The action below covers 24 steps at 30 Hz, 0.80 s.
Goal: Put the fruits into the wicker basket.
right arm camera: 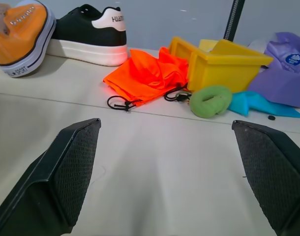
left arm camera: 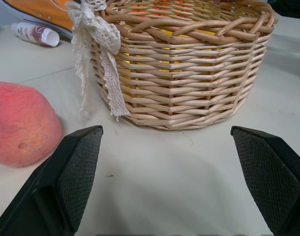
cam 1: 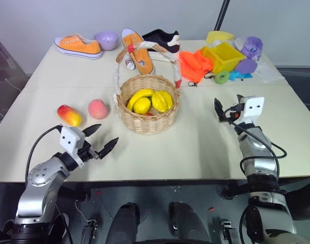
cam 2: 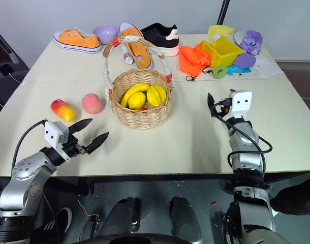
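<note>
1. Two fruits are lying on the table [cam 1: 206,147] left of the basket [cam 1: 147,119] — the mango [cam 1: 69,115] farther out, the peach [cam 1: 98,109] just beside the wicker wall; neither is touching it.
2. Inside the basket, yellow fruits [cam 1: 150,100] are resting under the arched handle [cam 1: 145,48].
3. The left gripper [cam 1: 100,139] is hovering near the front edge, below the mango and peach — fingers spread wide, gripping nothing.
4. The right gripper [cam 1: 228,108] is hanging over bare tabletop right of the basket, fingers likewise apart and empty, pointing toward an orange cloth [right arm camera: 150,73] and a yellow cart [right arm camera: 224,61].
</note>
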Tool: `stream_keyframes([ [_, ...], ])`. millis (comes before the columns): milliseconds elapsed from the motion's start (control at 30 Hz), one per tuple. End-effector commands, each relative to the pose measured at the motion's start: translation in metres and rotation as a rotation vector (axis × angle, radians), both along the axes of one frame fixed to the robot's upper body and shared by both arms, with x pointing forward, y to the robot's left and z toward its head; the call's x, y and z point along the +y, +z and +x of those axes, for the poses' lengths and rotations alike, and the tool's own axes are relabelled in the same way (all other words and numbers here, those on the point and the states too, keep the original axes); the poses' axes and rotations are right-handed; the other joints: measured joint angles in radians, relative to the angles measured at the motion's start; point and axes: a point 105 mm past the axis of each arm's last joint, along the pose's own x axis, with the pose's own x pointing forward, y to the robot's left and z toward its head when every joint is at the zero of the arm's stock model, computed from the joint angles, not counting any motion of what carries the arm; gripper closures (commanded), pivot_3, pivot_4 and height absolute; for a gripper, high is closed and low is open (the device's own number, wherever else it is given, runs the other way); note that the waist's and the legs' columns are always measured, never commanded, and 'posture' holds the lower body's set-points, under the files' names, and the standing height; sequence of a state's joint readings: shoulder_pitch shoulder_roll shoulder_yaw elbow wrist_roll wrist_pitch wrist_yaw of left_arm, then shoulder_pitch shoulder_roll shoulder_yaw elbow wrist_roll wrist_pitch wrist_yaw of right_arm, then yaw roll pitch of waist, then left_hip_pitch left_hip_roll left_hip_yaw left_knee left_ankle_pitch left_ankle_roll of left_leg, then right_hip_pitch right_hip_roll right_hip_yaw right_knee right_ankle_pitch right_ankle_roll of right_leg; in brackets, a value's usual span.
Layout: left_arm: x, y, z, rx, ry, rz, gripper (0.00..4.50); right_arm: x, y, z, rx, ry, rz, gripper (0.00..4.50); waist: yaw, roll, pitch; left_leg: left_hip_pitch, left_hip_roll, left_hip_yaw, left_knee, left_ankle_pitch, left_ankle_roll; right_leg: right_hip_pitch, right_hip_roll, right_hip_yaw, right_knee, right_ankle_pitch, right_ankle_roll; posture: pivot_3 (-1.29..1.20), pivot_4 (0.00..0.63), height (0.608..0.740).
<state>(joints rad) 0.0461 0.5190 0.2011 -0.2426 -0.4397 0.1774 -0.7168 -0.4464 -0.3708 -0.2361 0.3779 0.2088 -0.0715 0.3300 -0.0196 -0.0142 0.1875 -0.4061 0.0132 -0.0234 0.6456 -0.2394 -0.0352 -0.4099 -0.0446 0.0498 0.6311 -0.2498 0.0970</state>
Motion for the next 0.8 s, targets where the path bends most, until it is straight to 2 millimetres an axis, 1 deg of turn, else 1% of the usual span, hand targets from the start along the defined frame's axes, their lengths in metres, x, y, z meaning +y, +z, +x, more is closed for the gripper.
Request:
stream_keyframes([
  [33, -0.003, 0.010, -0.003, -0.048, -0.015, 0.010, 0.00, 0.001, 0.016, 0.000, -0.051, 0.009, -0.011, 0.04, 0.000, 0.000, 0.000, 0.000, 0.000, 0.000, 0.000, 0.000, 0.000, 0.000, 0.000, 0.000, 0.000, 0.000, 0.000, 0.00, 0.150, 0.740],
  [400, -0.005, 0.008, -0.007, -0.040, -0.017, 0.002, 0.00, 0.005, 0.016, 0.000, -0.050, 0.029, -0.017, 0.04, 0.000, 0.000, 0.000, 0.000, 0.000, 0.000, 0.000, 0.000, 0.000, 0.000, 0.000, 0.000, 0.000, 0.000, 0.000, 0.00, 0.150, 0.740],
  [533, -0.005, 0.011, -0.009, -0.056, 0.001, -0.030, 0.00, 0.006, 0.014, -0.001, -0.039, 0.049, -0.005, 0.04, 0.000, 0.000, 0.000, 0.000, 0.000, 0.000, 0.000, 0.000, 0.000, 0.000, 0.000, 0.000, 0.000, 0.000, 0.000, 0.00, 0.150, 0.740],
  [600, -0.002, 0.010, -0.012, -0.054, 0.036, -0.041, 0.00, 0.011, 0.015, -0.007, -0.045, 0.102, 0.004, 0.04, 0.000, 0.000, 0.000, 0.000, 0.000, 0.000, 0.000, 0.000, 0.000, 0.000, 0.000, 0.000, 0.000, 0.000, 0.000, 0.00, 0.150, 0.740],
  [700, 0.008, 0.012, -0.020, -0.067, 0.106, -0.059, 0.00, 0.018, 0.016, -0.023, -0.061, 0.190, -0.053, 0.04, 0.001, 0.000, 0.000, 0.000, 0.001, 0.000, -0.001, 0.000, 0.000, 0.000, 0.000, 0.000, 0.000, 0.000, 0.000, 0.00, 0.150, 0.740],
  [800, 0.031, 0.013, -0.024, -0.092, 0.244, -0.071, 0.00, 0.024, 0.016, -0.047, -0.064, 0.298, -0.074, 0.04, 0.004, 0.000, 0.000, 0.000, 0.002, 0.000, -0.001, 0.000, 0.001, 0.000, 0.000, 0.000, 0.000, 0.000, 0.000, 0.00, 0.150, 0.740],
])
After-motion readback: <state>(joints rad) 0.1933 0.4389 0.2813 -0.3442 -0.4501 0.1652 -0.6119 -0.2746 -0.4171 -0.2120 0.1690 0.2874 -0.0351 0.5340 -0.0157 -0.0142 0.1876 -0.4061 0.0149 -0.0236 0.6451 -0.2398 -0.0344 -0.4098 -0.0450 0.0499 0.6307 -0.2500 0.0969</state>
